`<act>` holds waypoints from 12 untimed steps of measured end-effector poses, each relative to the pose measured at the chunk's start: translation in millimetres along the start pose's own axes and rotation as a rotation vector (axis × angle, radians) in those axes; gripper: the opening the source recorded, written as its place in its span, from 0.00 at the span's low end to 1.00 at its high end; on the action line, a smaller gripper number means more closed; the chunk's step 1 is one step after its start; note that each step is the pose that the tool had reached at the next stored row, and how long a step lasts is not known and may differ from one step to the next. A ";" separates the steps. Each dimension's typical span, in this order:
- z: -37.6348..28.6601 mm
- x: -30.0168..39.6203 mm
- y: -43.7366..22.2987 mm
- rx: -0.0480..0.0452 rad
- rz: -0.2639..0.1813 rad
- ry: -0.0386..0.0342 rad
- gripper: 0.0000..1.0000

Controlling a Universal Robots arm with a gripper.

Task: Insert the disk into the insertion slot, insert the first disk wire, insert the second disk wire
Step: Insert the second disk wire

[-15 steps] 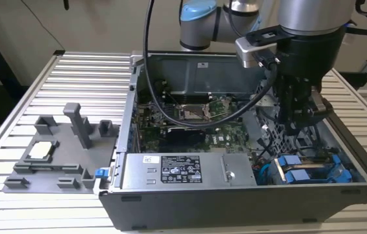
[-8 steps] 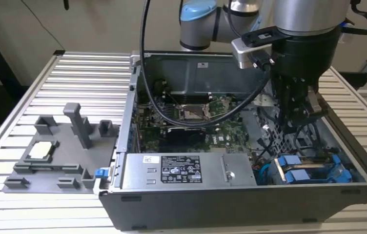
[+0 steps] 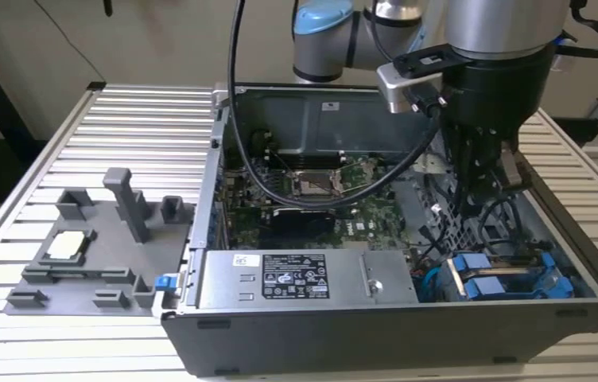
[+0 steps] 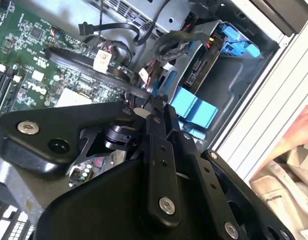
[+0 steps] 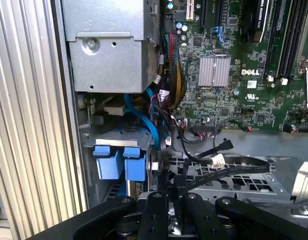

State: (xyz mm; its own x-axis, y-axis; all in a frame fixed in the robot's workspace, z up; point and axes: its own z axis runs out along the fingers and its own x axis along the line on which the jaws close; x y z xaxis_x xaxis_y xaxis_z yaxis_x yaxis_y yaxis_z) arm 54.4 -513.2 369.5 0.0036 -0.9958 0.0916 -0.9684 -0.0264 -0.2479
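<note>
The disk (image 3: 487, 282) lies seated in the insertion slot (image 3: 553, 274) at the near corner of the open computer case, on the exterior view's right. Its blue carrier tabs (image 4: 196, 107) (image 5: 119, 162) stick out of the grey drive cage (image 5: 109, 137). My gripper (image 3: 490, 187) hangs inside the case just behind the cage, among loose black cables. In both wrist views its fingers (image 4: 153, 112) (image 5: 168, 192) stand close together on the end of a black disk wire (image 5: 166, 172). A blue wire (image 5: 144, 120) runs past the tabs.
A grey power supply box with a sticker (image 3: 299, 278) fills the case's near wall, and the green motherboard (image 3: 310, 199) lies behind it. Loose black cables (image 5: 228, 172) cross the cage top. A grey fixture plate (image 3: 87, 255) rests on the slatted table (image 3: 140, 119) on the exterior view's left.
</note>
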 end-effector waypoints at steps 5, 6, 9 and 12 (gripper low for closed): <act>2.3 0.1 -2.5 -0.0007 0.000 -0.0001 0.16; 3.2 0.5 -4.7 -0.0015 0.000 0.0001 0.16; 6.5 2.5 -12.5 -0.0060 -0.001 -0.0002 0.16; 9.6 5.8 -19.5 -0.0115 -0.001 -0.0003 0.16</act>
State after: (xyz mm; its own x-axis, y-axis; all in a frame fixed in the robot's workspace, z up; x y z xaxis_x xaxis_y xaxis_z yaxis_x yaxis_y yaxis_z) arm 75.7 -519.3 365.6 0.0047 -0.9958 0.0916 -0.9712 -0.0264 -0.2367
